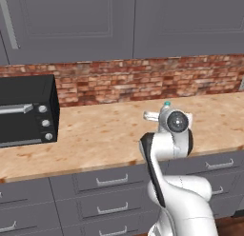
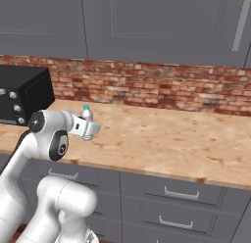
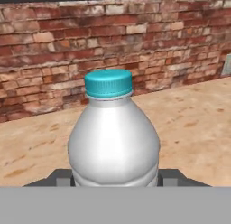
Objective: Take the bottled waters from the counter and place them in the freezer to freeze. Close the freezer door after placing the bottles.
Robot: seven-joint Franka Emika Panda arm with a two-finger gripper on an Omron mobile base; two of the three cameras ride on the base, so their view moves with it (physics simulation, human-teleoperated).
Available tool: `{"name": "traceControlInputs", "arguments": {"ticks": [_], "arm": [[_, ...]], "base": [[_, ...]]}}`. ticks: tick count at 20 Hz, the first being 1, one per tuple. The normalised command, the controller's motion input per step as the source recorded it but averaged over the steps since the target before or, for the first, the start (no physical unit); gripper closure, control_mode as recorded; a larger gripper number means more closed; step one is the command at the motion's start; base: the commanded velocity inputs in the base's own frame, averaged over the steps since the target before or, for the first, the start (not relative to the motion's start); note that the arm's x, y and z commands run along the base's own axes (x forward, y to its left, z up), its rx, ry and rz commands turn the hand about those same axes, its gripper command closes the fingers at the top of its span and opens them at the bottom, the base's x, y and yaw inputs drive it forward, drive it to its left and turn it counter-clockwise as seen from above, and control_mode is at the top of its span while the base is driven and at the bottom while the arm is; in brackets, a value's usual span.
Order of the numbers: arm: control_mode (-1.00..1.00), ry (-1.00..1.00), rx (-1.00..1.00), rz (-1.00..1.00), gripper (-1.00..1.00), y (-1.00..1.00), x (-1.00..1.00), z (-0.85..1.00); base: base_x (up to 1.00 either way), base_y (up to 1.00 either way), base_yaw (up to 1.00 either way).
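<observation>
One bottle [image 3: 113, 137], the clear one with the teal cap [image 3: 108, 82], stands upright on the desk [image 2: 166, 139] with the fingers [image 3: 170, 177] set on either side of its lower body; in the hand view a dark finger tip shows just past each flank of the bottle, and in the right base view the gripper [image 2: 87, 129] sits level with the bottle's waist, so I judge the fingers to be clenched on the bottle, though whether it has left the desk I cannot tell. The grip is low and the body is rounded and smooth, so the first risk is that the bottle pivots between the pads and tips forward or back once it is raised, more so if the arm swings fast toward the freezer. A thin plastic wall may also give under pressure and let the bottle slip down through the grip. The brick wall [image 1: 143, 78] stands close behind and the black toaster oven [image 1: 26, 111] sits off along the desk, so a wide sweep of the elbow could brush either one. Lifting straight up before turning away looks the safer course. Any tilt carried to the shelf could leave the bottle lying on its side, in the way of the door.
</observation>
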Motion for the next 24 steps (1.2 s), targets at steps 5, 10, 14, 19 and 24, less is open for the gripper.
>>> {"name": "traceControlInputs", "arguments": {"ticks": [5,10,14,19,24], "arm": [[-1.00,0.08,-0.16,0.05,1.00,0.00,-0.27,0.21],[-1.00,0.30,-0.02,0.17,1.00,0.04,-0.23,0.33],[-1.00,0.10,0.04,0.08,1.00,0.01,-0.71,0.08],[-1.00,-0.03,0.06,0.00,1.00,0.03,-0.94,0.00],[-1.00,-0.12,0.02,0.00,1.00,0.00,-0.67,0.14]], "base": [[0.00,0.00,0.00],[0.00,0.00,0.00],[0.00,0.00,0.00],[0.00,0.00,0.00],[0.00,0.00,0.00]]}}
